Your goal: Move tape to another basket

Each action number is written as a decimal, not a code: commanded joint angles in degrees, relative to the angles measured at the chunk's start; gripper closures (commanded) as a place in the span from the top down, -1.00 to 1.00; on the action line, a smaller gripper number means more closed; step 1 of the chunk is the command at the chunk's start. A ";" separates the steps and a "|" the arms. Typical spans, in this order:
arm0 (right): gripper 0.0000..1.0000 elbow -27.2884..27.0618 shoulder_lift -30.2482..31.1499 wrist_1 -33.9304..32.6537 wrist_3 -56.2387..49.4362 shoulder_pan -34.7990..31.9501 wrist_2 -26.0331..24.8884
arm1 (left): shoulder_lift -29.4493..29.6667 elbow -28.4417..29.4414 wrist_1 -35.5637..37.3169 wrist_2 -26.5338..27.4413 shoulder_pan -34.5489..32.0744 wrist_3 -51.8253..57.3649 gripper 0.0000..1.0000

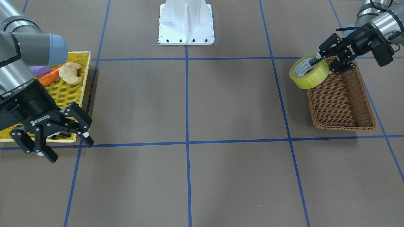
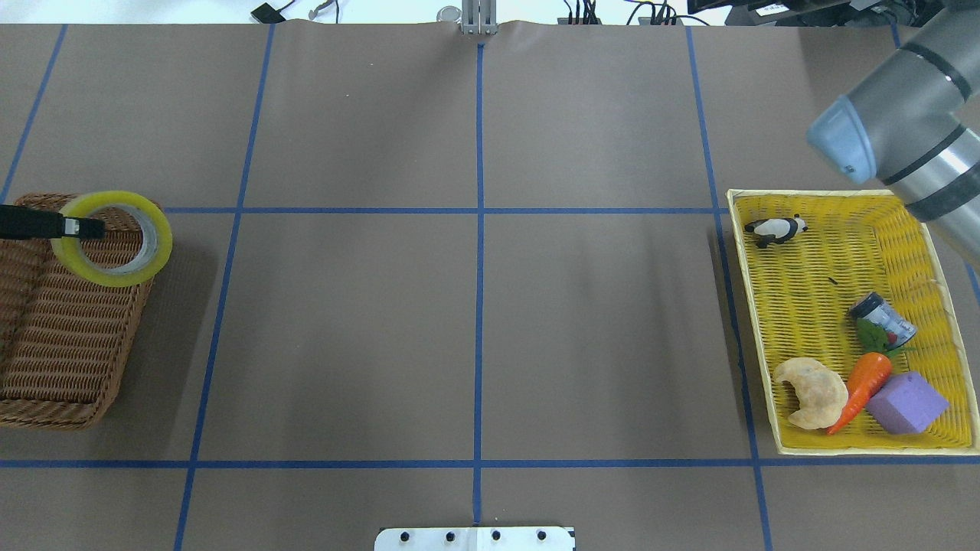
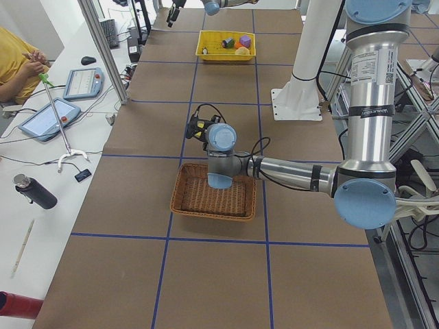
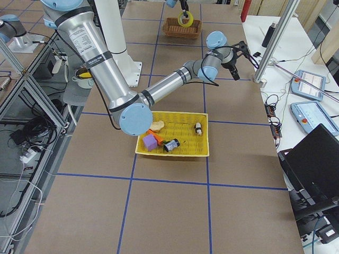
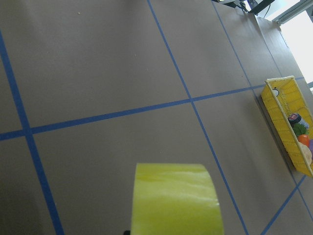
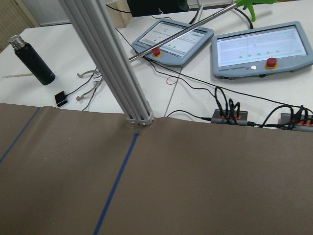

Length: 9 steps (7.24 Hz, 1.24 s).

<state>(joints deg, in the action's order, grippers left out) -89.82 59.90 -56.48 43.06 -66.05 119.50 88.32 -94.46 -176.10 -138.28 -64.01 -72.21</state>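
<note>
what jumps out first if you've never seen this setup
The yellow-green tape stands out, pinched by the left gripper above one end of the brown wicker basket. Across the table sits a bright yellow basket holding an orange carrot, and the right gripper hangs open.

Yellow-green tape (image 1: 311, 79) tilted, aloft over brown wicker basket (image 1: 342, 104) far corner.

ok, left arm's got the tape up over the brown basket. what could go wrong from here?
1. The left claw pinches only one wall of the tape, so the roll hangs off to one side. It might twist or slip in transit.
2. The tape hangs over a corner of the brown basket. A drop now could catch the rim and roll onto the table.
</note>
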 commanded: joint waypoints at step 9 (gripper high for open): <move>1.00 1.67 13.39 -16.38 -24.43 -21.05 17.70 | -1.57 19.64 -20.94 8.64 -2.26 -31.41 -0.39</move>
<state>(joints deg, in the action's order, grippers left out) -88.16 72.64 -72.74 18.93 -86.88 137.16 86.80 -76.79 -195.45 -130.56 -66.34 -103.66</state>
